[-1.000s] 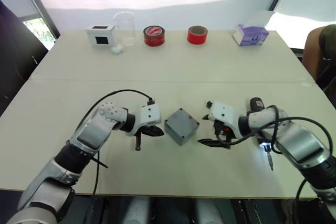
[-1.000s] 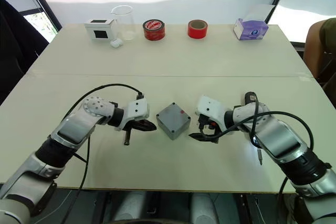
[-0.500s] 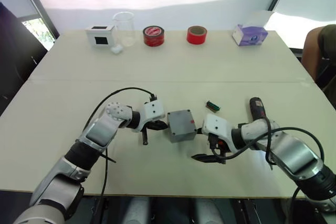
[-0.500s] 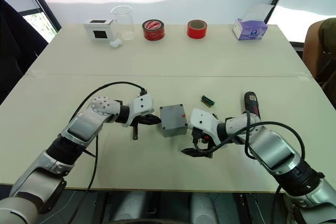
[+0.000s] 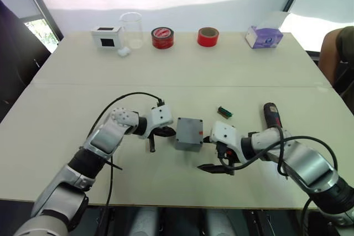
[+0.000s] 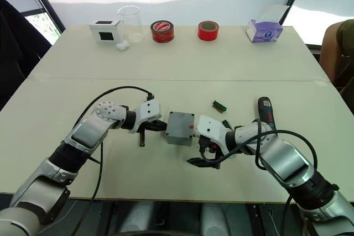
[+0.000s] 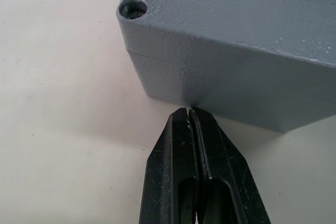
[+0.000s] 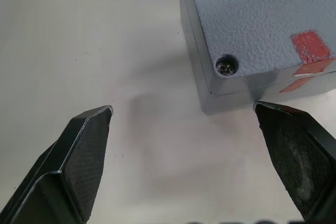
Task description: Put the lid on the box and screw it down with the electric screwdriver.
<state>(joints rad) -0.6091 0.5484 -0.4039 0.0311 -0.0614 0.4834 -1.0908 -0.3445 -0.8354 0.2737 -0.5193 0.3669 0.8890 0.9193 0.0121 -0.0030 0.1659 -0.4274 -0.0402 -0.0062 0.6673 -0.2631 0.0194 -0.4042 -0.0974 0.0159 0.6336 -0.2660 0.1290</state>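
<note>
The grey box (image 5: pixel 189 134) sits mid-table with the lid (image 7: pixel 236 3) on top; a seam runs under the lid. One corner hole holds a screw (image 8: pixel 226 68), beside a red mark (image 8: pixel 310 45). My left gripper (image 5: pixel 168 132) is shut, its tip (image 7: pixel 188 111) touching the box's left side. At the box's right near corner my right gripper (image 5: pixel 209 153) stands open, with that corner just beyond its fingertips (image 8: pixel 100 116). The black electric screwdriver (image 5: pixel 271 114) lies on the table to the right, partly under my right arm.
A small green circuit strip (image 5: pixel 223 112) lies between box and screwdriver. Along the far edge stand a white box with a dark window (image 5: pixel 106 36), a clear beaker (image 5: pixel 131 29), two tape rolls (image 5: pixel 162 37) (image 5: pixel 208 37) and a purple tissue box (image 5: pixel 264 36). A person (image 5: pixel 338 53) sits at right.
The box has turned from a diamond stance to nearly square with the table edge. My left gripper moved right against it. My right gripper moved left and nearer, uncovering the green strip.
</note>
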